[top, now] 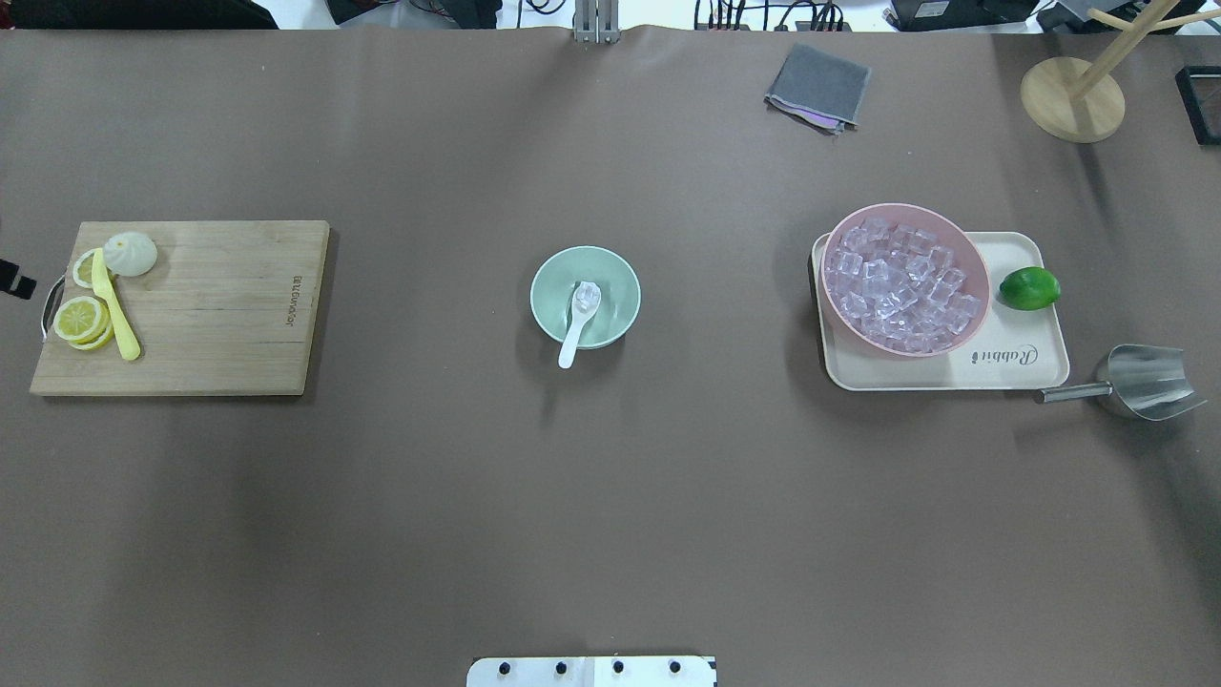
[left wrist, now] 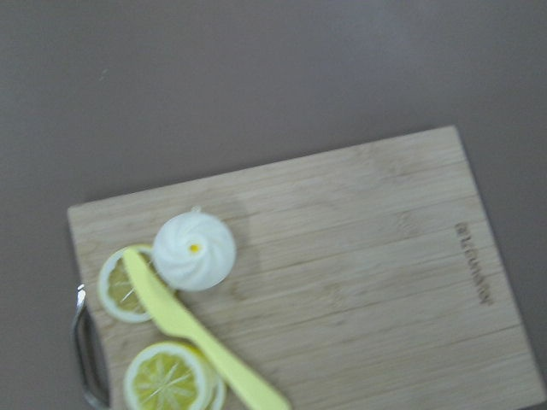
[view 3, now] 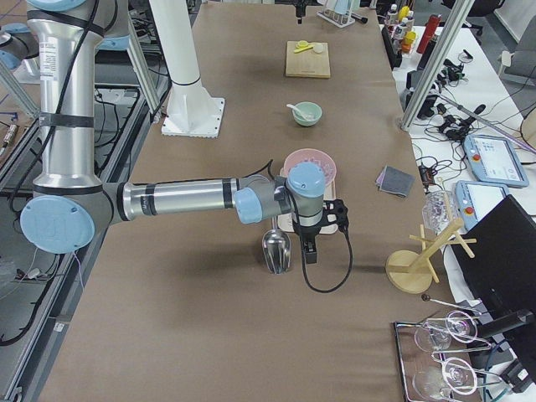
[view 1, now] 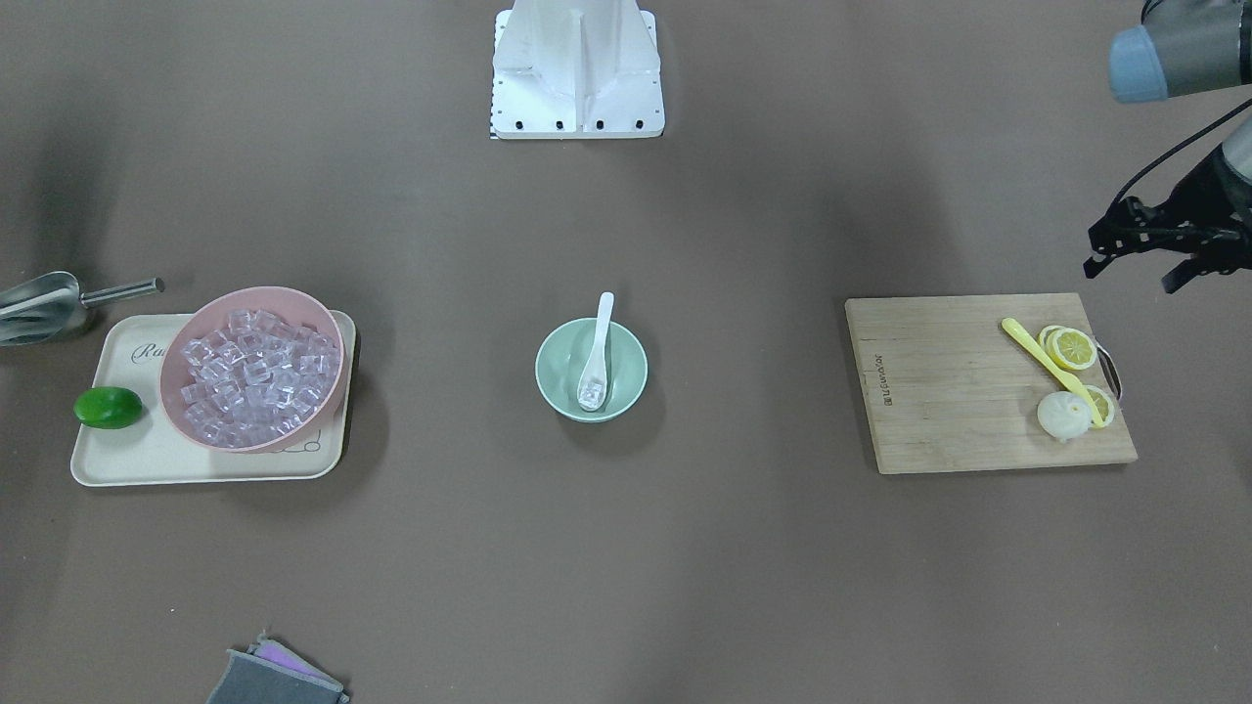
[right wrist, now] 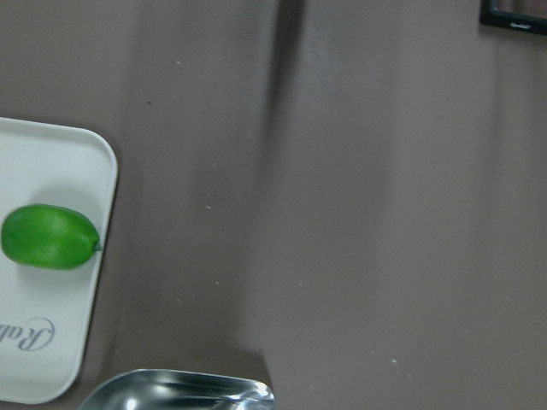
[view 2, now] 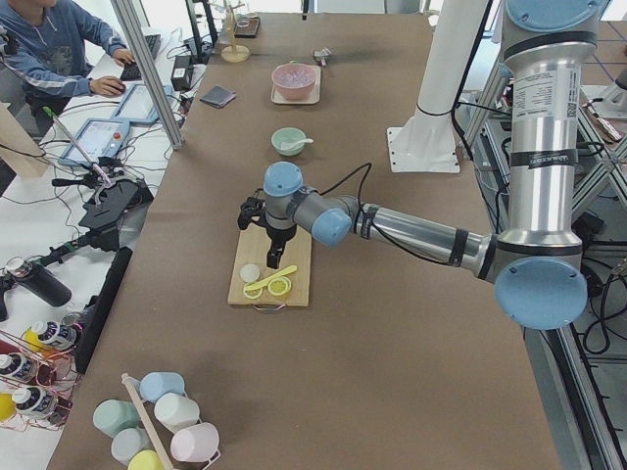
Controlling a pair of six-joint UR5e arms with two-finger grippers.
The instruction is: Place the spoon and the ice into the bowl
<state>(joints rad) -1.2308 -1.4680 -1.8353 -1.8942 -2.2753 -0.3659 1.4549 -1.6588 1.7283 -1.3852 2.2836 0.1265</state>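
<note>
The mint-green bowl [view 1: 628, 360] stands at the table's middle, and also shows in the overhead view [top: 616, 284]. The white spoon [view 1: 600, 340] lies in it with its handle over the rim toward the robot. One clear ice cube [view 1: 591, 393] sits in the spoon's scoop. My left gripper [view 2: 273, 257] hangs over the wooden cutting board [view 1: 939, 391], far from the bowl; it is open. My right gripper [view 3: 308, 251] hangs over the metal scoop [view 3: 276, 247] beside the tray, and shows only in the right side view; it is open.
A pink bowl [view 1: 256, 291] full of ice cubes and a lime [view 1: 108, 407] sit on a cream tray [view 1: 127, 460]. The scoop [view 1: 39, 305] lies beside the tray. The board holds a yellow knife [view 1: 1047, 362], lemon slices [view 1: 1073, 348] and a white bun [view 1: 1063, 417]. A grey cloth [view 1: 274, 677] lies at the far edge.
</note>
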